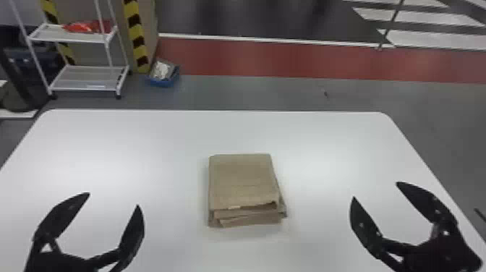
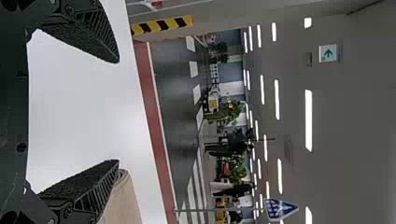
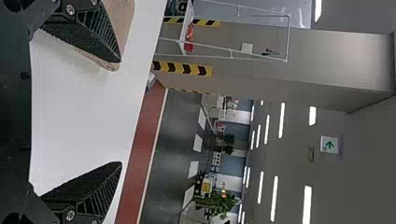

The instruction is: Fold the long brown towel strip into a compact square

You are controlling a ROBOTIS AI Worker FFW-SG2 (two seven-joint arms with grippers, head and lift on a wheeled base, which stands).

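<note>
White and smooth, the round-cornered table (image 1: 108, 152) has a brown cloth towel, folded into a thick block (image 1: 242, 181), lying near its middle. I think the towel is light and soft and won't break, but its layers could slide if I pull only the top one. On the side close to me the layers stick out a bit, most of all at the right corner. I'd pinch them all together there, or just pat them flat. My black left gripper (image 1: 113, 200) has its fingers wide apart with nothing in them, and my black right gripper (image 1: 376, 190) is the same. They sit well apart from the towel, one on each side, so I have room to come in from both sides. Past the towel is the table's far edge, so I shouldn't push hard that way.
</note>
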